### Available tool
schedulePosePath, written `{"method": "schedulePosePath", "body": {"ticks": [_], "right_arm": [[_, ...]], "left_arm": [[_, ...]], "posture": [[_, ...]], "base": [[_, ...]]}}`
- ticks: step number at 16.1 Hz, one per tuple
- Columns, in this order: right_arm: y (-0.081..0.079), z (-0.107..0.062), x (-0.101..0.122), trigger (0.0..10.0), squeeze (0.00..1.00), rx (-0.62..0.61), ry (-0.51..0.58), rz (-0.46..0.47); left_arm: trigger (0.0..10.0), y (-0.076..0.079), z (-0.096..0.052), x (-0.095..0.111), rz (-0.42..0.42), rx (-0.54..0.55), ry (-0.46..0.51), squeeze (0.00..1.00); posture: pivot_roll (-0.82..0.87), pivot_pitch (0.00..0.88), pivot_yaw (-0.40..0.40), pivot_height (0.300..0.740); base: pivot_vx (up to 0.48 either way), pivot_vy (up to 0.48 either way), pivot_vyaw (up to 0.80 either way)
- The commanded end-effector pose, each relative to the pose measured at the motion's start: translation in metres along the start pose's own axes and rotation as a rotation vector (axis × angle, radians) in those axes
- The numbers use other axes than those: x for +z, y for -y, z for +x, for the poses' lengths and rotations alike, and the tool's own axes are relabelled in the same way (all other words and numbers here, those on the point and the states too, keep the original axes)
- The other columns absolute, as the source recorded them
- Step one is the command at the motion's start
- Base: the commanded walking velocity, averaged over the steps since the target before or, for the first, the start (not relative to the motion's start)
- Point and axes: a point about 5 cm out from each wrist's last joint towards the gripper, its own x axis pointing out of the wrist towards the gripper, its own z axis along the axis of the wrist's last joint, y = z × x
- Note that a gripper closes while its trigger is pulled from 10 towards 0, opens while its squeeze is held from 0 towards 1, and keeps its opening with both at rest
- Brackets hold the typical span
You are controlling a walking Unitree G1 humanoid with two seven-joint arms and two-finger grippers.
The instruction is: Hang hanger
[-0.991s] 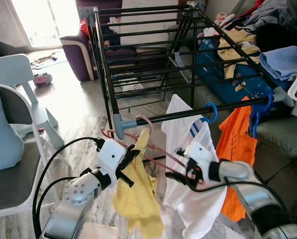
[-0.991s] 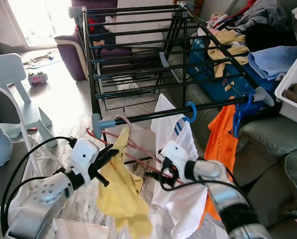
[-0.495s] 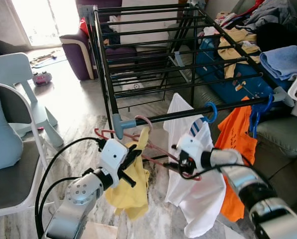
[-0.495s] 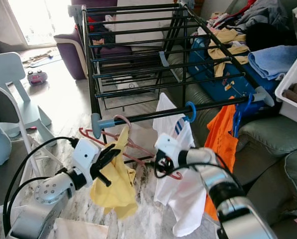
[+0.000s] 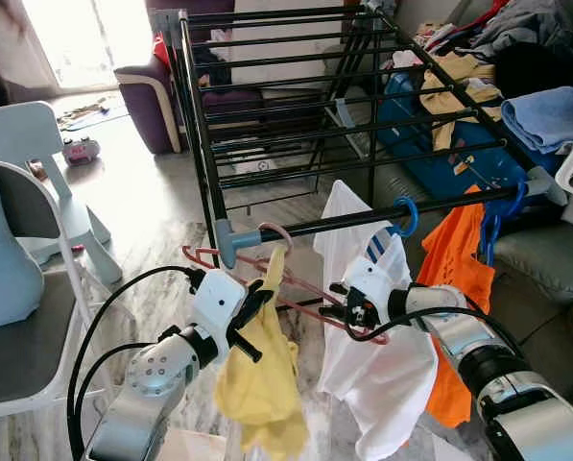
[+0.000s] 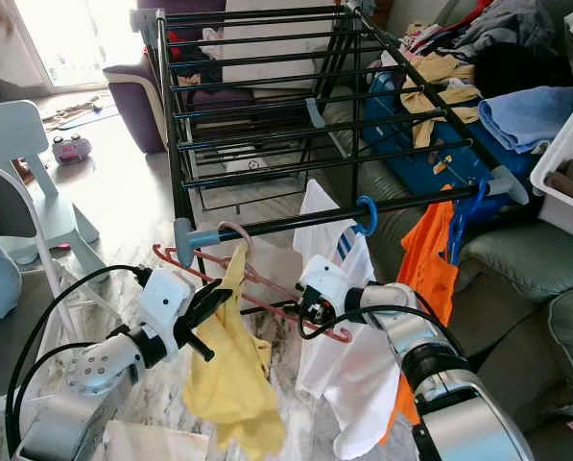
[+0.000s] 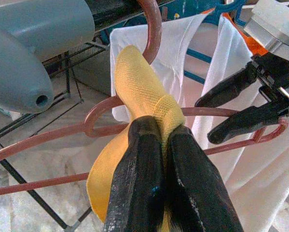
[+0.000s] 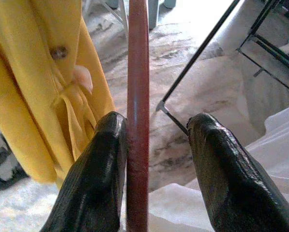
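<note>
Pink hanger (image 5: 296,283) hooks over the front rail (image 5: 382,219) of a black drying rack (image 5: 296,106), close to the grey corner joint (image 5: 230,242), with a yellow garment (image 5: 262,379) draped from it and hanging down toward the marble floor (image 5: 161,230). The left tool (image 5: 250,309) sits just below the hook, its two black fingers (image 7: 139,183) pressed together on a fold of the yellow cloth, directly under the hanger's neck. The right tool (image 5: 348,309) reaches in from the other side at the hanger's far shoulder; its fingers (image 8: 93,174) are spread, with the pink bar running between them and lying against one finger, apart from the other. In the left wrist view the right tool's fingers straddle the hanger's upper bar. Just beside the hanger on the same rail, a white shirt (image 5: 377,355) hangs from a blue hanger (image 5: 408,216), directly behind the right tool, and an orange garment (image 5: 454,279) hangs further along the rail on another blue hook (image 5: 497,216). Clothes lie to the right of the rack, among them a folded blue towel (image 5: 550,115). A pale blue chair (image 5: 36,173) stands well apart on the robot's left.
</note>
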Motion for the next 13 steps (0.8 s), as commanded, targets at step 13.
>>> {"method": "schedulePosePath", "body": {"ticks": [13], "right_arm": [[0.002, 0.014, 0.022, 0.0, 0.00, 0.037, 0.059, 0.016]], "left_arm": [[10.0, 0.005, 0.002, 0.005, 0.029, -0.005, 0.027, 0.00]], "posture": [[-0.08, 0.000, -0.025, 0.740]], "base": [[0.000, 0.000, 0.00]]}}
